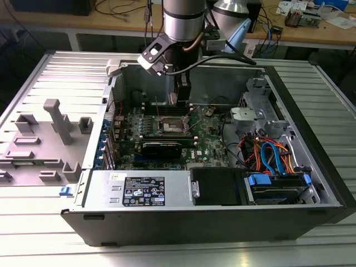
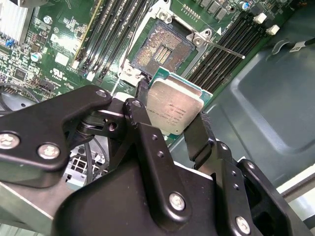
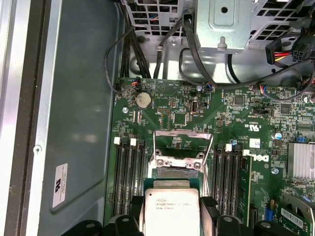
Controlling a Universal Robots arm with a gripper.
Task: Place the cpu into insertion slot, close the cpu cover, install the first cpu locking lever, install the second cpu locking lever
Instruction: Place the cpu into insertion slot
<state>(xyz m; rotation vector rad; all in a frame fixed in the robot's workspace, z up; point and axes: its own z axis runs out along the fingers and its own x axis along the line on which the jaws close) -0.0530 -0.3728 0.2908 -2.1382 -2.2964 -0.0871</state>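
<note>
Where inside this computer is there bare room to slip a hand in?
The plain grey case panel beside the green board is bare. It's crowded over the socket, where the gripper holds the chip, and among the cables.

one cpu, one insertion slot, one cpu cover, one pincer, two banks of memory slots, one coin battery, one black expansion card, one open case.

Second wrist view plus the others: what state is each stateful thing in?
cpu: gripped, held clear of the slot, not seated.
insertion slot: open, empty, contacts exposed.
cpu cover: swung up, open.
locking lever: unlatched, sticking out.
gripper: shut on the cpu.
</note>
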